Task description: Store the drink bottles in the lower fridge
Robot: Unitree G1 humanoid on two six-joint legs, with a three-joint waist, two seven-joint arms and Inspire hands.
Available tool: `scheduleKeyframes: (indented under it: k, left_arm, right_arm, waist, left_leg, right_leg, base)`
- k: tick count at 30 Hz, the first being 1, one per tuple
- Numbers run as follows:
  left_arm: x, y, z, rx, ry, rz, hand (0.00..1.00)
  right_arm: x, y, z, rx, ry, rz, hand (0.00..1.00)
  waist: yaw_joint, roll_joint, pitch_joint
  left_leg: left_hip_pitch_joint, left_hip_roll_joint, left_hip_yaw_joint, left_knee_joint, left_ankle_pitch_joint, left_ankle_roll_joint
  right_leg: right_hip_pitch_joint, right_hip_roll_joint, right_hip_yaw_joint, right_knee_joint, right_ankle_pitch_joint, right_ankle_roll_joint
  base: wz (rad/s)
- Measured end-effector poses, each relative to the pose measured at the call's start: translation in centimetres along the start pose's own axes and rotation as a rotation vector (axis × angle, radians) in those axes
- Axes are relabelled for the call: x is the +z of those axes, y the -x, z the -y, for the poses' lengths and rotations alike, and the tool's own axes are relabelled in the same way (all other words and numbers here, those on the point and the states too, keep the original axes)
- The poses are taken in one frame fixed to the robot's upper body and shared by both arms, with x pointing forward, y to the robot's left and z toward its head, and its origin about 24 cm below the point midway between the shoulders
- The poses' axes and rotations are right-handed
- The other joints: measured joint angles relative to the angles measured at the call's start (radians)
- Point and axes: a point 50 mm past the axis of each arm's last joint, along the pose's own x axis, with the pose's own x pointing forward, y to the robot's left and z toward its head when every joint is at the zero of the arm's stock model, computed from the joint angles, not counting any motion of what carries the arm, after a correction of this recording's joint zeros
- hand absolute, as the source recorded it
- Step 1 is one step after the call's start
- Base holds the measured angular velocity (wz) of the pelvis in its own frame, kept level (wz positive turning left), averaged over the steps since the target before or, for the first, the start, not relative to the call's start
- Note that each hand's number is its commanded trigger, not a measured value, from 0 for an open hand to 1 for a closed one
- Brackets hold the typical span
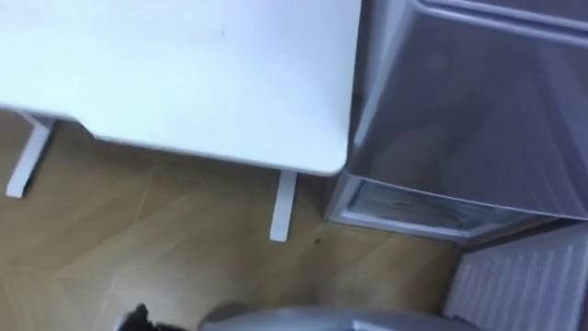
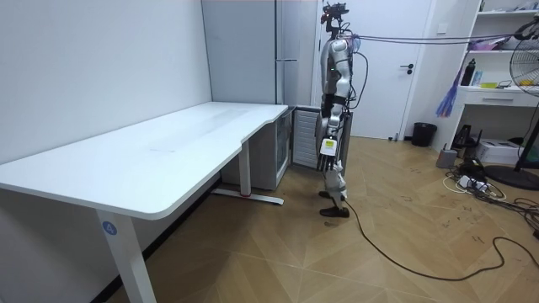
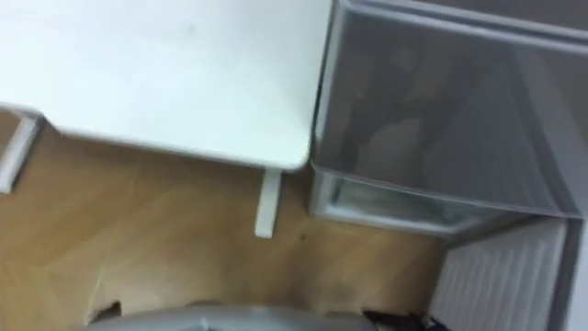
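Note:
I stand at the far end of the white table (image 2: 168,143), facing the tall grey fridge (image 2: 286,50). Its lower compartment stands open below me. Above it is a closed glossy grey door (image 1: 478,119), and under that a clear drawer front (image 1: 413,210). The ribbed white inner side of the lower door (image 1: 524,285) swings out at the lower right. In the room view my left hand (image 2: 328,151) hangs by my hip, too small to read.
The table's rounded corner (image 1: 312,156) and its white leg (image 1: 283,207) lie close to the left of the fridge opening. Wooden floor (image 1: 165,248) spreads in front of me. At the room view's right are a fan (image 2: 526,59), shelves and loose cables.

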Motion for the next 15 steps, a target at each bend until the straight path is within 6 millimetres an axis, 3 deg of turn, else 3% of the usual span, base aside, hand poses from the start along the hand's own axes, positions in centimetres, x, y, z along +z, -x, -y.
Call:
scheduleKeyframes:
  k: [10,15]
  left_arm:
    - [1.6,-0.1,0.1,0.02,0.012,0.047,0.0]
    - [1.8,-0.2,0.2,0.018,0.033,0.045,0.0]
  right_arm:
    - [-1.0,0.2,0.6,-0.011,-0.096,0.006,0.0]
    - [-1.3,0.2,0.9,-0.02,-0.132,0.004,0.0]
  waist:
    - [-0.031,0.015,-0.0019]
    - [-0.05,0.018,-0.0022]
  left_leg:
    - [0.044,0.002,0.045,-0.048,0.009,0.007]
    - [0.058,0.0,0.053,-0.059,0.011,0.01]
  right_leg:
    - [0.003,0.013,0.106,-0.034,0.031,0.005]
    - [0.002,0.014,0.133,-0.033,0.033,0.007]
  base:
    - [-0.22]
    - [-0.15]
